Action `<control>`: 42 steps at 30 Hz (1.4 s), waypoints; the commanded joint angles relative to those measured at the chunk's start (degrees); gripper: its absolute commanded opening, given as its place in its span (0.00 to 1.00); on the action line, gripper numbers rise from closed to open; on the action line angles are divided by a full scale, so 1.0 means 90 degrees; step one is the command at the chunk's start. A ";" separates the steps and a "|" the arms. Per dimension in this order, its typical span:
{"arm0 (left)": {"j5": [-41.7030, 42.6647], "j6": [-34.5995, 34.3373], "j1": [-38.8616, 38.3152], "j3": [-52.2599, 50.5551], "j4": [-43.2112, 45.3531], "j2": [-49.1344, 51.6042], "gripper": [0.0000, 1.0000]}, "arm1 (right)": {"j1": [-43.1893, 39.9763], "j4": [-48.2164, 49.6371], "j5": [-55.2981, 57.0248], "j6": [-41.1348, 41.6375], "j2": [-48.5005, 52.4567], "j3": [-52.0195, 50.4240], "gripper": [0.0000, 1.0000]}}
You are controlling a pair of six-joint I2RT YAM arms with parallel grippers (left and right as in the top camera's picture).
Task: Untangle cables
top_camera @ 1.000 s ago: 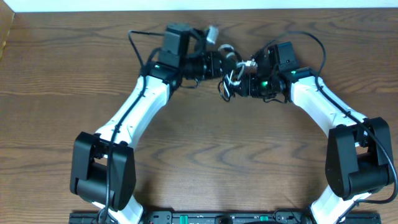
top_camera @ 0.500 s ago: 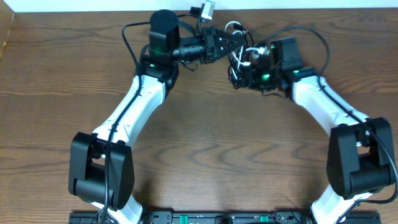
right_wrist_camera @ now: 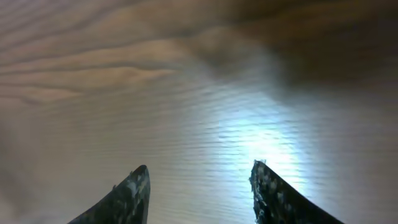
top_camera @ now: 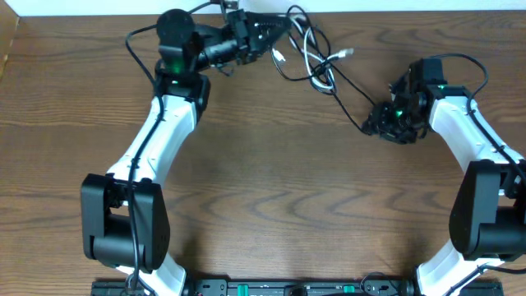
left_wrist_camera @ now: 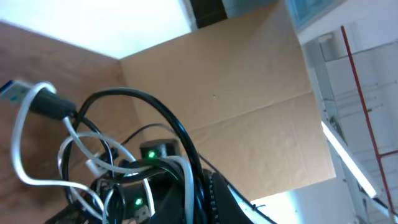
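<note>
My left gripper (top_camera: 267, 34) is raised near the table's far edge and shut on the cables. A looped white cable (top_camera: 315, 59) and thin black cables hang from it in a loose tangle. One black cable (top_camera: 349, 94) runs on from there, right and back, to my right gripper (top_camera: 376, 125). In the left wrist view the white cable (left_wrist_camera: 25, 124) and a black cable (left_wrist_camera: 168, 118) arch up close to the lens. The right wrist view shows my right gripper (right_wrist_camera: 199, 171) open just above bare wood, with nothing between its fingertips (right_wrist_camera: 134, 186).
The wooden table (top_camera: 271, 189) stretches between the two arms. A cardboard box (top_camera: 6, 41) stands at the far left corner, and a cardboard panel (left_wrist_camera: 249, 93) fills the left wrist view. Thick black arm wires loop over each wrist.
The left gripper has swung left and toward the far edge, carrying the cables. The right gripper has pulled away to the right, stretching one black cable out of the tangle.
</note>
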 commanded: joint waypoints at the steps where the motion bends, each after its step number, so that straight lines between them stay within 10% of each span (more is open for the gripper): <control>1: -0.0250 0.0068 0.0459 0.0160 0.0168 -0.0148 0.07 | -0.0267 -0.0469 0.2463 0.0187 0.0056 -0.0097 0.47; 7: -0.0007 0.1086 0.0704 0.0160 -0.1171 -0.0148 0.07 | -0.0542 -0.0913 0.3419 0.0425 0.0056 -0.0097 0.47; 14: -0.0168 0.4745 0.0155 0.0158 -0.5435 -0.0121 0.08 | -0.0250 -0.0525 0.0355 -0.1243 -0.0005 -0.0095 0.52; 20: -0.1804 0.5933 -0.0512 -0.0005 -0.7412 -0.0068 0.07 | -0.0112 -0.0510 -0.1173 -0.1795 -0.0056 -0.0039 0.61; 21: -0.2069 0.5933 -0.0597 -0.0012 -0.7538 -0.0049 0.08 | -0.0112 -0.0500 -0.1336 -0.1792 -0.0080 -0.0036 0.61; 27: -0.3793 0.5933 -0.0976 -0.0012 -0.7912 -0.0019 0.85 | -0.0109 0.0022 -0.2363 -0.1729 -0.0359 -0.0036 0.74; 42: -0.5185 0.6618 -0.1520 -0.0012 -0.7597 0.0508 0.77 | 0.0078 0.0279 -0.2314 -0.1598 -0.0432 -0.0039 0.77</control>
